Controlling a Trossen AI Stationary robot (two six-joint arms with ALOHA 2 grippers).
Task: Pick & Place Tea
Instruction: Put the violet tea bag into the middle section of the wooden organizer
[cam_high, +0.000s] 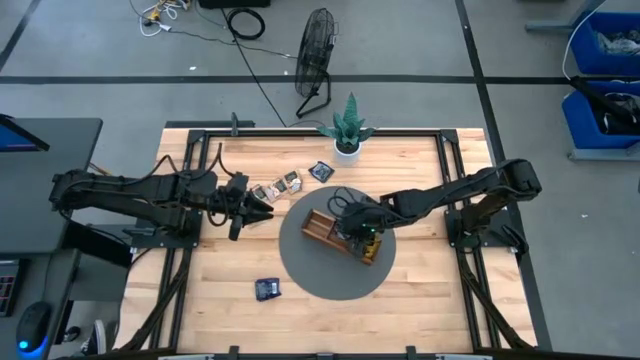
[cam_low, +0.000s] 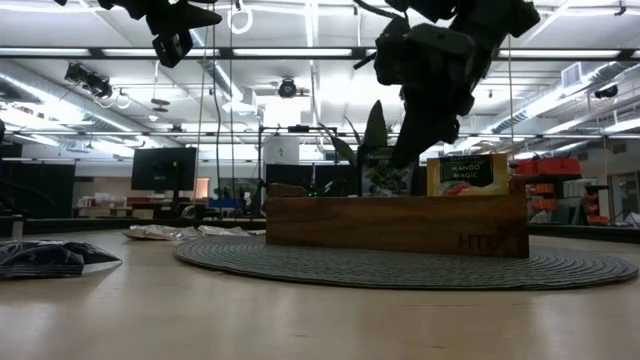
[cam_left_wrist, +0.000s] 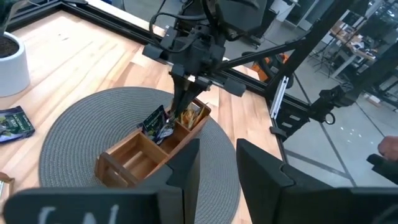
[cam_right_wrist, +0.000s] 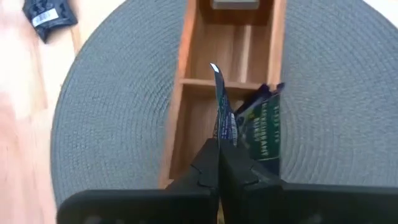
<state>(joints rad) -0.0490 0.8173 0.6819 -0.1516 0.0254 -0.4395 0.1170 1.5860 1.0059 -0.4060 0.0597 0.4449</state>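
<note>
**Sachet at risk of snagging on the tray divider**

Pinched between my right gripper's (cam_right_wrist: 219, 163) pressed-together fingertips, a dark navy sachet (cam_right_wrist: 222, 112) is standing on edge, hanging over the wooden tray (cam_right_wrist: 186, 81) on the round grey mat (cam_right_wrist: 112, 106). I am holding it by one thin margin only, so it could be twisting in the grip as I lower it. Right beside it, another dark sachet (cam_right_wrist: 264, 127) is already leaning in the same compartment; mine could be catching on it and levering it out, or riding up on the divider just beyond instead of dropping flat. Releasing too high, I judge, would be letting it flutter onto the mat.

Farther off, my left gripper (cam_high: 262, 213) is waiting with fingers slightly apart, hovering above the table near the loose sachets (cam_high: 283, 184) by the plant pot (cam_high: 347, 147). Another dark sachet (cam_high: 267, 289) is lying alone on the bare table (cam_high: 200, 300), well apart from the mat. A yellow-orange sachet (cam_low: 466, 175) is standing upright at the tray's end.
</note>
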